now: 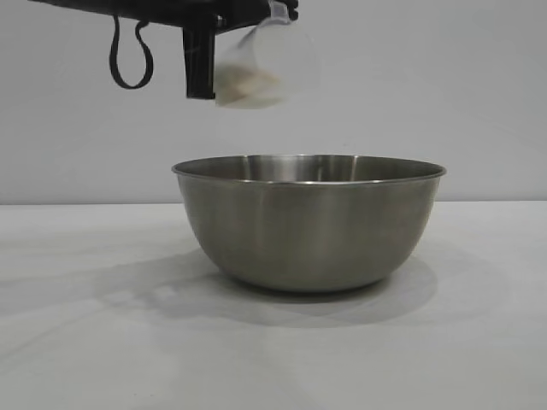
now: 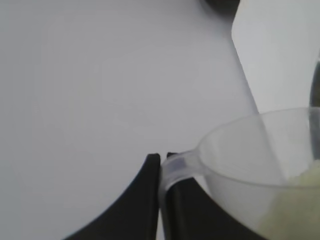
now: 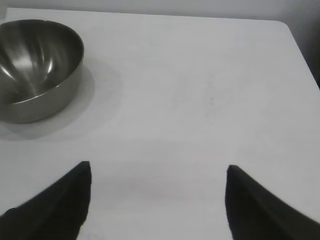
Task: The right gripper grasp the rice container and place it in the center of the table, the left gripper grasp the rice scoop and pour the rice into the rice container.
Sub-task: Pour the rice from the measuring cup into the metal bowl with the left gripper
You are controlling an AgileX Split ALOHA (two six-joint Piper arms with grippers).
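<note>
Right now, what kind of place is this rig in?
Likely a lab test bench, not a kitchen: bare white table, blank grey wall, only a steel bowl and a rice scoop above it.

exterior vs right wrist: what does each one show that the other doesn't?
Only the exterior view: the left gripper, a black claw at the top edge, shut on the loop handle of the rice scoop, a small clear plastic cup tilted above the bowl, off-white rice inside it.

Only the right wrist view: the right gripper, black pointed fingers open and empty over bare tabletop, apart from the bowl.

Both: the rice container, a large round brushed-steel bowl, on the plain white table.
</note>
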